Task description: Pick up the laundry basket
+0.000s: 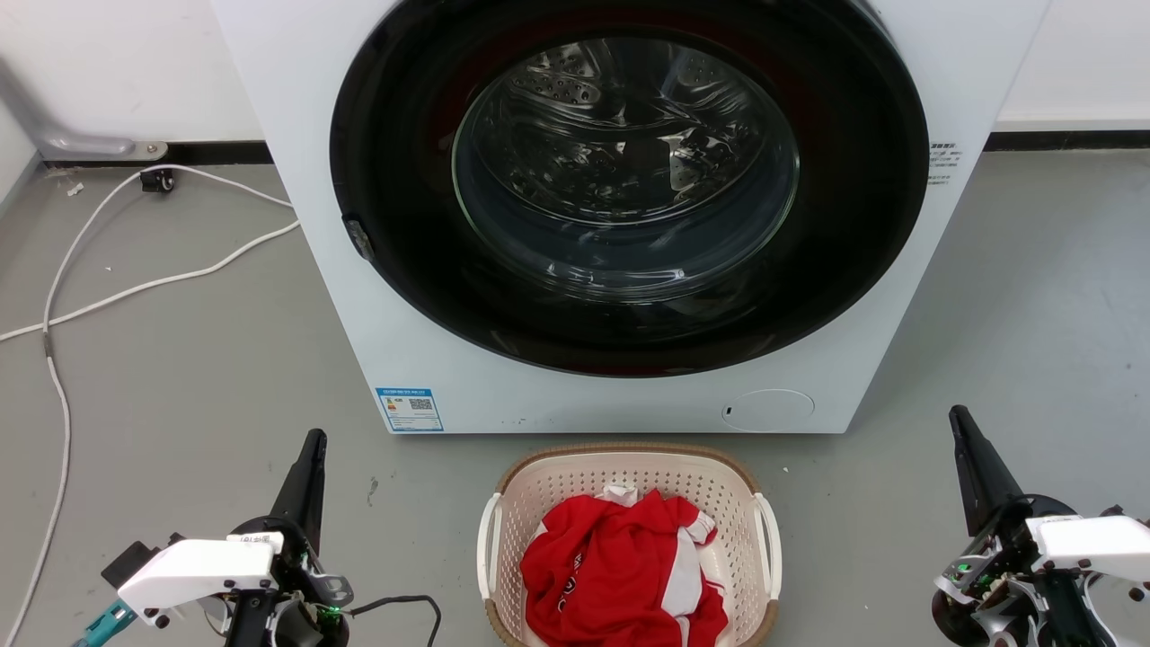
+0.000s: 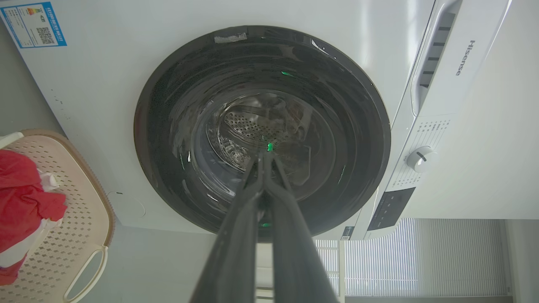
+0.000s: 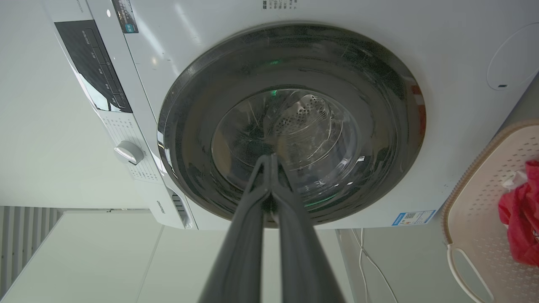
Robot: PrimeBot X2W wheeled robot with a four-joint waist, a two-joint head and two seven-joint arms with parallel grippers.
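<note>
Found left gripper (image 1: 314,442) and right gripper (image 1: 959,422) pinched shut and empty, well apart, flanking the laundry basket (image 1: 575,485) on the floor (image 1: 180,359) before the washer (image 1: 359,314); judged reach not yet begun, requiring both opened and lowered to its white handles (image 1: 488,544).

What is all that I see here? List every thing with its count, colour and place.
washing machine: one, white with dark round door, back centre.
label: one, blue, machine's lower left front.
laundry basket: one, cream with brown rim, on the floor before the machine.
clothing: one heap, red and white, inside the basket.
cable: count unclear, white, on the floor at left.
left gripper: one, dark, shut, lower left.
right gripper: one, dark, shut, lower right.
</note>
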